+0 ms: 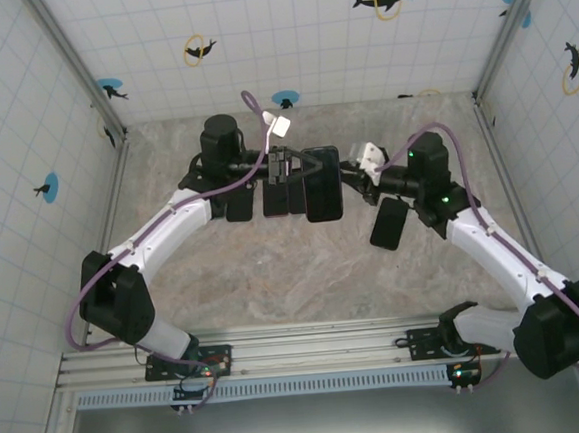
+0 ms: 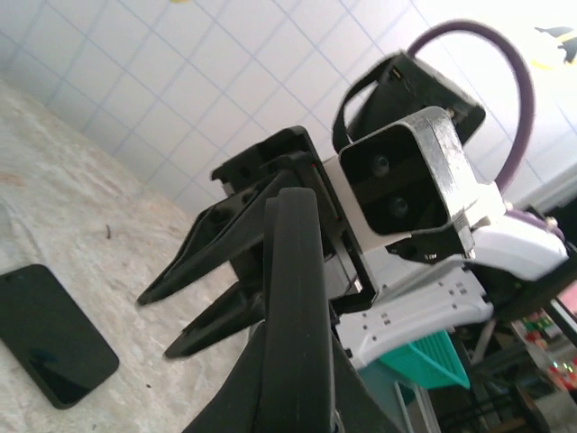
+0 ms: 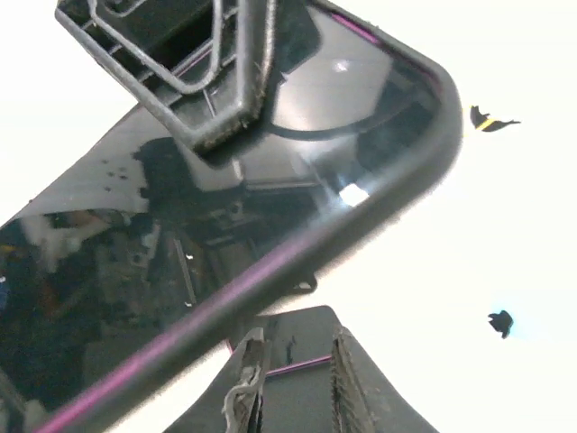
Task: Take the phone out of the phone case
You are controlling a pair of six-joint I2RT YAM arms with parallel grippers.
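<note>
My left gripper (image 1: 301,173) is shut on the black phone case (image 1: 323,186) and holds it up above the table. The case appears edge-on between that gripper's own fingers (image 2: 293,298). In the right wrist view the phone's screen, still in the case (image 3: 225,207), is a glossy dark slab with a purple rim line, and a left finger (image 3: 225,90) lies across it. My right gripper (image 1: 355,176) sits just right of the case with its jaws (image 3: 293,361) a little apart. A dark flat piece with a pink line shows in that gap. Another black phone (image 1: 388,224) (image 2: 54,334) lies flat on the table below.
The marble tabletop (image 1: 274,268) is bounded by tiled walls with dolphin stickers on the left, back and right. The right arm's wrist camera (image 2: 397,180) faces the left gripper at close range. A metal rail (image 1: 309,340) runs along the near edge by both bases.
</note>
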